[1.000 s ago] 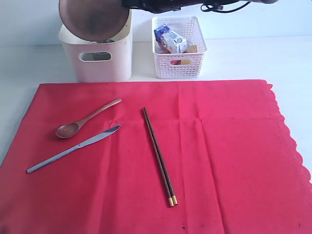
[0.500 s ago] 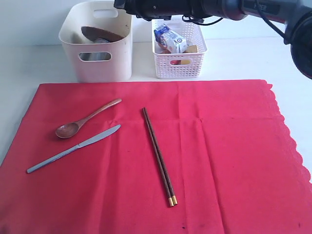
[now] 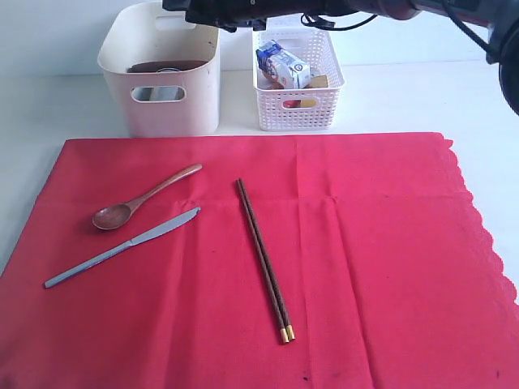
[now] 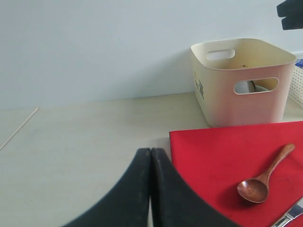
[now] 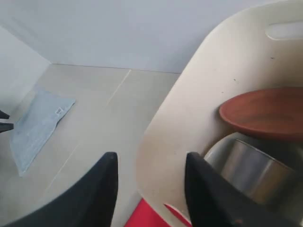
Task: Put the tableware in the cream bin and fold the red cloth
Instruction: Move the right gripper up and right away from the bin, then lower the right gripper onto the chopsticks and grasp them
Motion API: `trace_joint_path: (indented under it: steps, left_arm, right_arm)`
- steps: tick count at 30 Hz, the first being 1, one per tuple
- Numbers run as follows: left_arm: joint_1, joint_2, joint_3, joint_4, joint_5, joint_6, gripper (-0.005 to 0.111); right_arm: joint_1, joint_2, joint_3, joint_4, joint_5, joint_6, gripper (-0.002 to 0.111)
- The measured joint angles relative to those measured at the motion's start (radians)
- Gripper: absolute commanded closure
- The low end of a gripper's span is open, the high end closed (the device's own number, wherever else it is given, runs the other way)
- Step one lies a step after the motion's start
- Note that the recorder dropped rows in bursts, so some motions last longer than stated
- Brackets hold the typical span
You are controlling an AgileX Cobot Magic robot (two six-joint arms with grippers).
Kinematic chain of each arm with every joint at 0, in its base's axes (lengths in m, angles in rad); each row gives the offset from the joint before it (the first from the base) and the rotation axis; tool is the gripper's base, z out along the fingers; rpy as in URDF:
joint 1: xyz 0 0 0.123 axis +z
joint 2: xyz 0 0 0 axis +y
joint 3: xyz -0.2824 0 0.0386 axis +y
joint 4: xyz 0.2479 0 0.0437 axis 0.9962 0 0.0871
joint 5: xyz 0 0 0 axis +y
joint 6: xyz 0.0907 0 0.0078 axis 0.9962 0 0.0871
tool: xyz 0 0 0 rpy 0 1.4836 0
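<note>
The red cloth [image 3: 365, 267] covers the surface, carrying 2 chopsticks [image 3: 263, 258], knife [image 3: 122, 248] and spoon [image 3: 142, 198]. The left gripper [image 4: 150, 153] is closed and empty near the cloth's corner. Beyond, the cream bin [image 3: 174, 109] holds the plate [image 5: 265, 112] and steel cup [image 5: 251, 170]. The right gripper [image 5: 151, 158] above is open and empty.

Bright, even, diffuse light; faint soft shadows on the red cloth [image 3: 365, 267]; slight right-wrist blur.

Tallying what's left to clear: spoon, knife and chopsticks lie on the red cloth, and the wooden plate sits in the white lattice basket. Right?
One thing is off: the plate sits in the cream bin, not the lattice basket, as the exterior view shows. The spoon, knife and chopsticks do lie on the red cloth.
</note>
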Motion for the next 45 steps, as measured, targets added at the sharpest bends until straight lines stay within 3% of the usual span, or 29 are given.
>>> trace_joint_path:
  steps: [6,16,20,26,36,45]
  left_arm:
    - [0.0,0.0,0.0,0.0,0.0,0.0,0.106]
    - [0.0,0.0,0.0,0.0,0.0,0.0,0.106]
    - [0.0,0.0,0.0,0.0,0.0,0.0,0.106]
    - [0.0,0.0,0.0,0.0,0.0,0.0,0.106]
    - [0.0,0.0,0.0,0.0,0.0,0.0,0.106]
    - [0.0,0.0,0.0,0.0,0.0,0.0,0.106]
  right_arm:
    - [-0.002,-0.054,-0.001,-0.038,0.074,0.042,0.068]
    - [-0.002,-0.201,-0.001,-0.569,0.17,0.412,0.108]
    - [-0.002,-0.281,0.038,-0.717,0.233,0.495,0.108]
    - [0.0,-0.417,0.228,-0.806,0.26,0.519,0.108]
    - [0.0,-0.664,0.623,-0.905,0.154,0.525,0.108]
    - [0.021,-0.701,0.821,-0.972,0.086,0.526,0.108]
